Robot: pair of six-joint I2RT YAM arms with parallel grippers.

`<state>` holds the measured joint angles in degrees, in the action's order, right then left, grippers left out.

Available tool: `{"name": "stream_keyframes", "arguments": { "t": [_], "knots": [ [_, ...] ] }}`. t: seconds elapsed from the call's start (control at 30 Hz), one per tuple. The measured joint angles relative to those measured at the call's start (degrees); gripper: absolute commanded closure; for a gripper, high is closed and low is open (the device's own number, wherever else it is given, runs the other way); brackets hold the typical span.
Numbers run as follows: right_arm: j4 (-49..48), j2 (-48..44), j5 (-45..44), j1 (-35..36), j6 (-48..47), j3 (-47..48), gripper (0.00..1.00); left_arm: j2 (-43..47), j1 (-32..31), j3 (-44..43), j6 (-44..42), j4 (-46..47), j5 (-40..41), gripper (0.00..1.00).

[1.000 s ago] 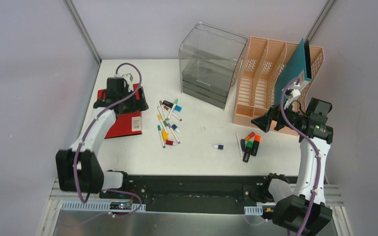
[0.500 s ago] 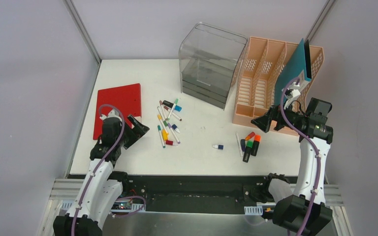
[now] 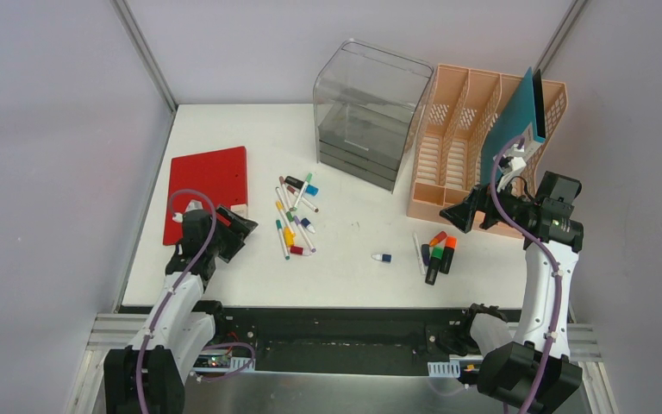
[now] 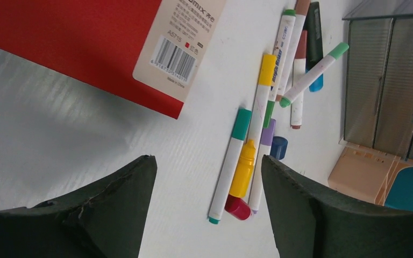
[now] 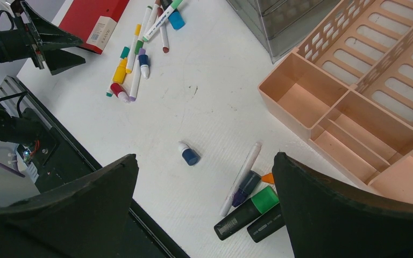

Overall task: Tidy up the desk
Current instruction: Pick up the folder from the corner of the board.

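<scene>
The left gripper [image 3: 246,233] had drawn back from above the red folder [image 3: 209,185] and hung open, empty. The worktop [image 3: 345,267] lay under it, with loose markers [image 3: 293,216] just to its right. The right gripper [image 3: 466,210] stayed open, unmoved. I judged the sorting hardly begun.
</scene>
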<state>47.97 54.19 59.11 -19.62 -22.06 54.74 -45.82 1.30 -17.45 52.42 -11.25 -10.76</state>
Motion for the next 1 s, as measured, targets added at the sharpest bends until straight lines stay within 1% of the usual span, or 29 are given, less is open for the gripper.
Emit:
{"name": "stream_keyframes", "arguments": {
  "t": [0.23, 0.37, 0.5, 0.7, 1.0],
  "knots": [
    [0.0, 0.0, 0.0, 0.0, -0.2, 0.0, 0.01, 2.4, 1.5, 3.9, 2.6, 2.9, 2.3, 0.36],
    [0.0, 0.0, 0.0, 0.0, -0.2, 0.0, 0.01, 3.1, 2.6, 4.7, 3.9, 4.4, 3.3, 0.40],
    [0.0, 0.0, 0.0, 0.0, -0.4, 0.0, 0.01, 2.1, 3.0, 5.2, 5.3, 6.6, 3.3, 0.43],
    [0.2, 0.0, 0.0, 0.0, -0.4, 0.0, 0.01, -0.5, 3.7, 6.0, 7.3, 9.7, 3.1, 0.52],
    [0.4, 0.0, 0.0, 0.0, -0.6, 0.0, 0.01, -0.8, 4.5, 7.8, 10.7, 12.1, 3.3, 0.54]
  ]
}}
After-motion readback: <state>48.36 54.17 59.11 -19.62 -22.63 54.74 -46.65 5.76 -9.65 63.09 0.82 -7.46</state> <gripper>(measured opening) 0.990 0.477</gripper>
